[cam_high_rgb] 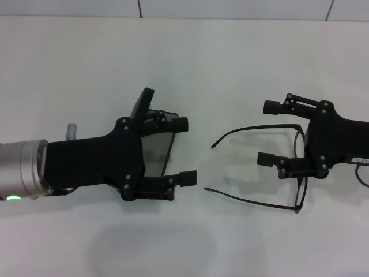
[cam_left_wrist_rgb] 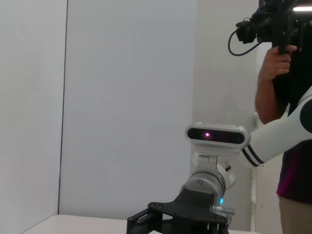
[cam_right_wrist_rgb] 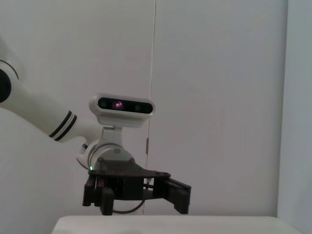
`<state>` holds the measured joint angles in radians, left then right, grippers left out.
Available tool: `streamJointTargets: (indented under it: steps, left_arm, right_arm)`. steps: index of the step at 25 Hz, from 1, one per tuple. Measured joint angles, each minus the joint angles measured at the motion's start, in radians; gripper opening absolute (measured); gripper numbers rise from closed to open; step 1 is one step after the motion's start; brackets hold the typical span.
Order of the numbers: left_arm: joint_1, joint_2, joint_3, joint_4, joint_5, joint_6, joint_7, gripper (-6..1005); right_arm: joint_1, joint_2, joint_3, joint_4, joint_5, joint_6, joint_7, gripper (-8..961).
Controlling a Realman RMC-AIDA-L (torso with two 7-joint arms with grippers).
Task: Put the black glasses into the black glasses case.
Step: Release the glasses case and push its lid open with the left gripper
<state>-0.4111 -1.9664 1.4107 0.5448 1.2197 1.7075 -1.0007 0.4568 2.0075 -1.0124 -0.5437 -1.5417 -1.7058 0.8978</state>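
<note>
The black glasses lie unfolded on the white table at the right, with both temple arms pointing left. Their front frame sits under my right gripper, which is open and hovers over the lens end, holding nothing. The black glasses case is at the left with its lid raised and its grey lining showing. My left gripper is open and sits over the case, its fingers on either side of the case, hiding most of it. The wrist views do not show the glasses or the case.
The table's far edge meets a tiled wall. In the left wrist view a person holding a camera stands beside my right arm. The right wrist view shows my left arm against a plain wall.
</note>
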Motion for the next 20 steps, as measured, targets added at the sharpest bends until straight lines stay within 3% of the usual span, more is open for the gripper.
streamJointTargets:
  steps: [6, 10, 13, 16, 17, 18, 20]
  left_arm:
    - [0.005, -0.005, -0.006, -0.004, 0.002, -0.002, 0.01, 870]
    - [0.004, -0.023, -0.103, -0.024, 0.004, -0.034, -0.042, 867]
    - [-0.003, -0.024, -0.162, -0.004, 0.028, -0.106, -0.175, 865]
    - [-0.009, 0.0, -0.176, 0.13, 0.15, -0.197, -0.456, 862]
    - [-0.006, 0.005, -0.177, 0.258, 0.273, -0.252, -0.644, 862]
    - [-0.006, 0.005, -0.177, 0.258, 0.273, -0.252, -0.644, 861]
    - [0.005, -0.007, -0.179, 0.399, 0.411, -0.299, -0.804, 859]
  right_arm:
    - [-0.009, 0.001, 0.0, 0.01, 0.0, 0.004, -0.001, 884]
    - [-0.016, 0.003, 0.002, 0.01, 0.0, 0.003, -0.001, 884]
    - [-0.022, 0.003, 0.002, 0.011, 0.0, 0.002, -0.001, 884]
    - [-0.026, 0.003, 0.003, 0.011, 0.0, 0.003, -0.002, 885]
    - [-0.027, 0.003, 0.003, 0.011, 0.0, 0.004, -0.002, 885]
    - [-0.028, 0.003, 0.003, 0.011, 0.0, 0.005, -0.003, 885]
    - [-0.029, 0.003, 0.003, 0.012, 0.0, 0.007, -0.005, 885]
